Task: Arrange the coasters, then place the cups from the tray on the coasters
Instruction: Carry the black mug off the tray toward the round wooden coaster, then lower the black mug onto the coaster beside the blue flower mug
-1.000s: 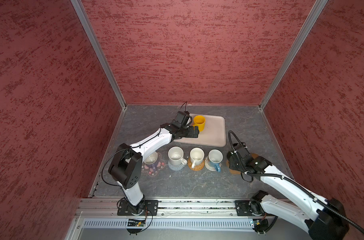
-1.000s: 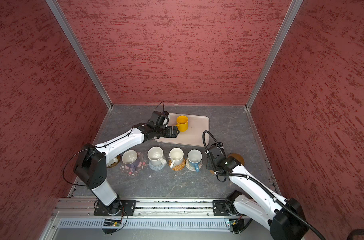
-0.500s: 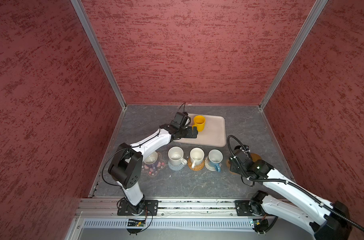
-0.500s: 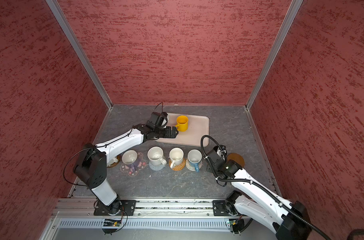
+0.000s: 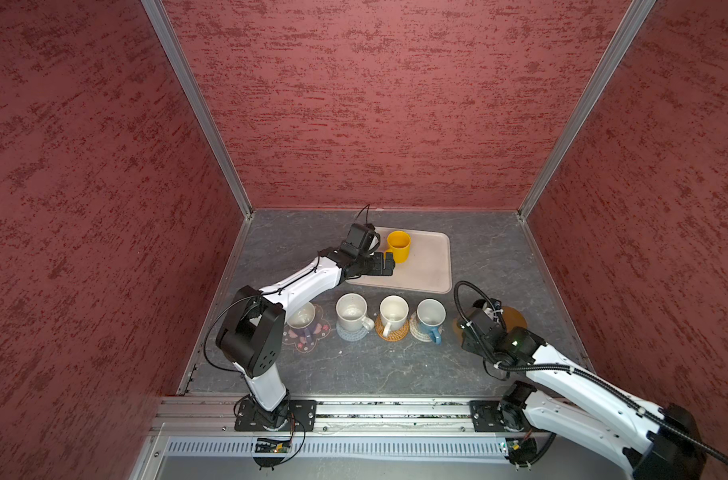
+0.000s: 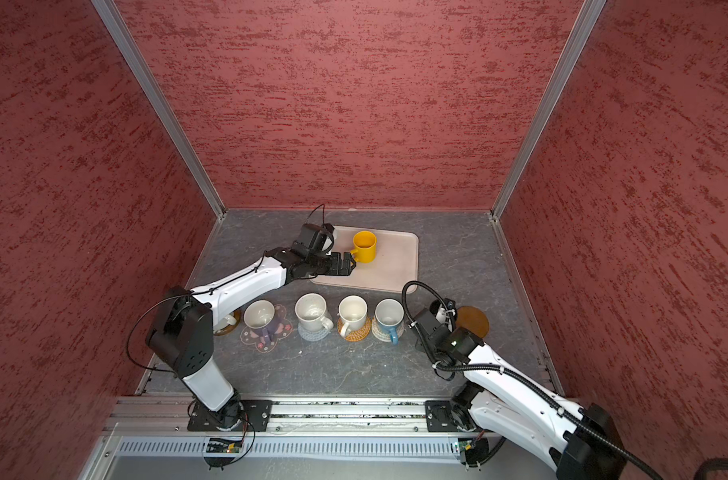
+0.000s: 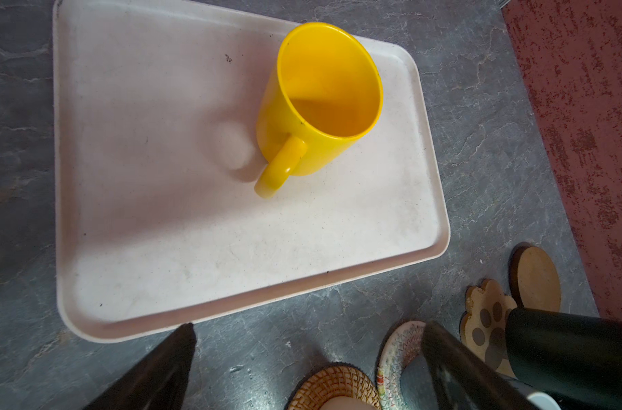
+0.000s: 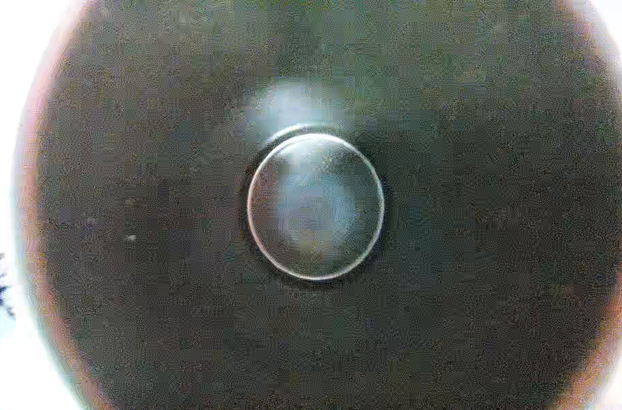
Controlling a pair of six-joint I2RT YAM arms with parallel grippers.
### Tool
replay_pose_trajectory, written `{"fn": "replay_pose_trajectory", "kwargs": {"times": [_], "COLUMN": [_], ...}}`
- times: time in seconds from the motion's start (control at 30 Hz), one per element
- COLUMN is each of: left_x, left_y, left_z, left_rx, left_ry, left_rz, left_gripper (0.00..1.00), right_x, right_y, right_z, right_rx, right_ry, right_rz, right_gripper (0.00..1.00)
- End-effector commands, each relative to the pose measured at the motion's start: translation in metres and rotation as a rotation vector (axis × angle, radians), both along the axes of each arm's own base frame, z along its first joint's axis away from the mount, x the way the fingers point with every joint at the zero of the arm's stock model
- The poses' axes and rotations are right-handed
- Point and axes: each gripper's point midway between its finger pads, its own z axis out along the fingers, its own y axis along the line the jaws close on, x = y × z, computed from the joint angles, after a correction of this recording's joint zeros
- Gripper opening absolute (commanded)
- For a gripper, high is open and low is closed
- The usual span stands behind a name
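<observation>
The grey marbled worktop (image 5: pixel 395 374) carries, toward its back, the large pale beige-pink rectangular tray (image 5: pixel 431 268). The yellow handled mug (image 5: pixel 398 245) stands upright and alone on it. The left claw (image 5: pixel 389 265) hangs spread wide just beside that mug's handle, not touching it. The right claw (image 5: pixel 474 332), hidden under its own wrist in both top views, is pressed together on the glossy black mug (image 7: pixel 572 344), whose dark inside fills the right wrist view. That mug is over the brown paw-shaped coaster (image 7: pixel 487 319); whether they touch I cannot tell. In front of the tray runs a row: a pale mug (image 5: pixel 302 318) on the translucent pink flower coaster (image 5: pixel 310 338), a speckled cream mug (image 5: pixel 351 311) on the grey-blue woven round (image 5: pixel 348 336), a white mug (image 5: pixel 393 311) on the orange-tan woven round (image 5: pixel 395 333), and a light blue mug (image 5: pixel 431 316) on the beige woven round (image 5: pixel 415 332). A bare brown wooden disc (image 5: pixel 514 318) lies just beside the right claw.
</observation>
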Motion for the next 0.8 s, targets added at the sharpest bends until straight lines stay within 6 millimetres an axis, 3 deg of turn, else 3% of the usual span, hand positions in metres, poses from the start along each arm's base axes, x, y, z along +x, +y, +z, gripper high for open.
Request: {"fn": "replay_pose_trajectory", "kwargs": {"times": [0.0,0.77], "left_x": [0.000,0.000], "left_y": [-0.001,-0.001], "left_z": [0.000,-0.002], "left_rx": [-0.021,-0.024], "left_ry": [0.001,0.006], "left_rz": [0.000,0.004], "left_gripper": [1.00,1.00], "right_x": [0.014,0.016], "right_y": [0.000,0.004], "right_z": [0.008,-0.003], "right_rx": [0.013,0.007], "right_ry": [-0.095,-0.081], "right_rz": [-0.045,-0.022], "right_gripper": [0.00,0.01]}}
